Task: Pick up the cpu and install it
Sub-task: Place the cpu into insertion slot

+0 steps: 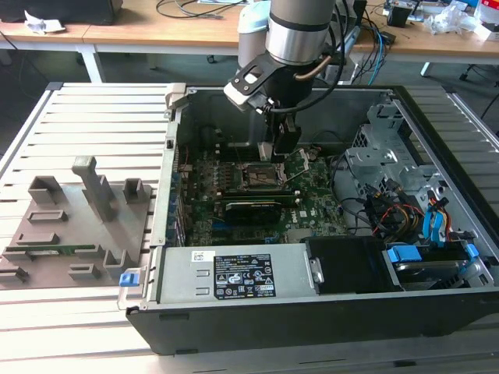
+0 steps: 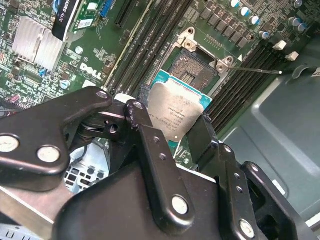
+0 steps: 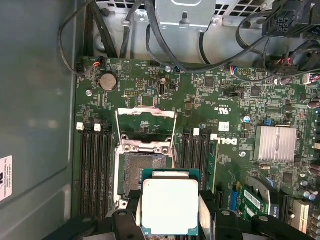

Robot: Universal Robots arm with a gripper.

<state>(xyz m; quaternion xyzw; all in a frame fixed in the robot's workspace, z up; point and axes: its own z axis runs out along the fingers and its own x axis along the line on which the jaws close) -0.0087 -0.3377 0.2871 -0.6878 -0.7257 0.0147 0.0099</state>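
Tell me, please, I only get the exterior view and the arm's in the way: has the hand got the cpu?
Observer: Yes. In both wrist views the hand grips the cpu by two opposite edges, with the silver top showing.
Operator: Is the socket open?
Observer: Yes. In the first wrist view the socket is bare and its metal frame is swung open.
Operator: Is the cpu in yet?
Observer: No. In the second wrist view it is tilted in the hand, off the socket and not seated.
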